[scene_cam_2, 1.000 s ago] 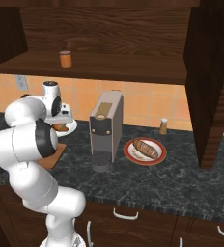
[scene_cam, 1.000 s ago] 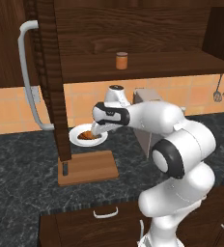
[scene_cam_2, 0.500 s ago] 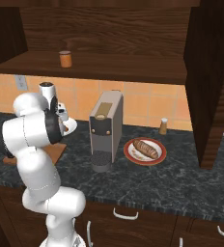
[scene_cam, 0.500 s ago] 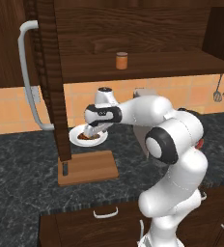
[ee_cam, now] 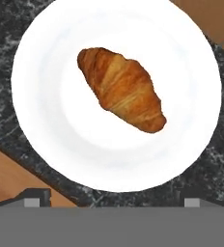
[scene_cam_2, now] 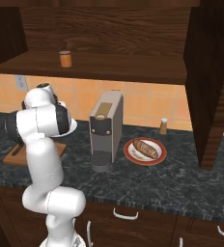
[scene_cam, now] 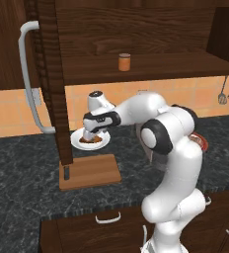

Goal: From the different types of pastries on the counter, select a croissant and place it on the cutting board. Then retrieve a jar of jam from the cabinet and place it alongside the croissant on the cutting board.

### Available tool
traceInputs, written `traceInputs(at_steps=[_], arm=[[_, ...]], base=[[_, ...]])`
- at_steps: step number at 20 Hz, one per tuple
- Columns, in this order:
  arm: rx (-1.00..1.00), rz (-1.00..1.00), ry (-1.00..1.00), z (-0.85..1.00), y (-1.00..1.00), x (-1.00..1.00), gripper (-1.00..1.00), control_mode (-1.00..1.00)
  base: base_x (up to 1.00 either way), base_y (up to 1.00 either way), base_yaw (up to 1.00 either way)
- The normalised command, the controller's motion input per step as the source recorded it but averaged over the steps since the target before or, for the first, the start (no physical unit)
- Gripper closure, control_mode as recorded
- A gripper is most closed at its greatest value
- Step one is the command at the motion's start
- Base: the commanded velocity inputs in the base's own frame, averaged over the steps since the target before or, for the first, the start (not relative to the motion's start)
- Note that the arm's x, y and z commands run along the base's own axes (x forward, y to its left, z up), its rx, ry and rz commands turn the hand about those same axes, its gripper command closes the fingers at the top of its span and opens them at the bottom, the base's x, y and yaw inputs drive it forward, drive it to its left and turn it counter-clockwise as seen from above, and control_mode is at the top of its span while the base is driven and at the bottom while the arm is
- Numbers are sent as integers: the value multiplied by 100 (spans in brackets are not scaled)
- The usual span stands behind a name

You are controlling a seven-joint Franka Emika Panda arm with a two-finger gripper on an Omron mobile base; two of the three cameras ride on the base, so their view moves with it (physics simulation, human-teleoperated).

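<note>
The golden-brown croissant (ee_cam: 121,89) lies in the middle of a round white plate (ee_cam: 46,96) on the dark counter (ee_cam: 3,29). My gripper (ee_cam: 114,200) hangs above the plate's near side, short of the croissant, open, its two fingertips (ee_cam: 36,197) spread wide with nothing between them. From the left base view the gripper (scene_cam: 89,136) is just over the plate (scene_cam: 77,143). The wooden cutting board (scene_cam: 89,171) lies bare in front of the plate. The jar of jam (scene_cam: 124,62) stands on the open cabinet's shelf (scene_cam: 151,66). A longer pastry (scene_cam_2: 145,149) rests on a second plate.
The open cabinet door (scene_cam: 50,79) with its curved handle (scene_cam: 25,74) hangs over the board's left end. A coffee machine (scene_cam_2: 105,128) stands between the two plates, with a slim shaker (scene_cam_2: 163,126) by the wall. Utensils (scene_cam: 226,89) hang at the far right.
The arm has swung left and the hand has come down over the white plate; the gripper now points straight down beside the croissant. Croissant, board and jar have not moved.
</note>
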Motion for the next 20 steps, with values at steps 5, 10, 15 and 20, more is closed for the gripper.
traceInputs(at_steps=[5, 10, 15, 20], arm=[[0, 0, -2, -25, 21, 66, -100, -100], [0, 0, 0, -19, 24, 55, -100, -100], [-2, 0, -2, -9, 1, 28, -100, -100], [0, 0, 0, -42, 0, 0, -100, -100]], base=[[0, 0, 0], [0, 0, 0], [0, 0, 0], [0, 0, 0]])
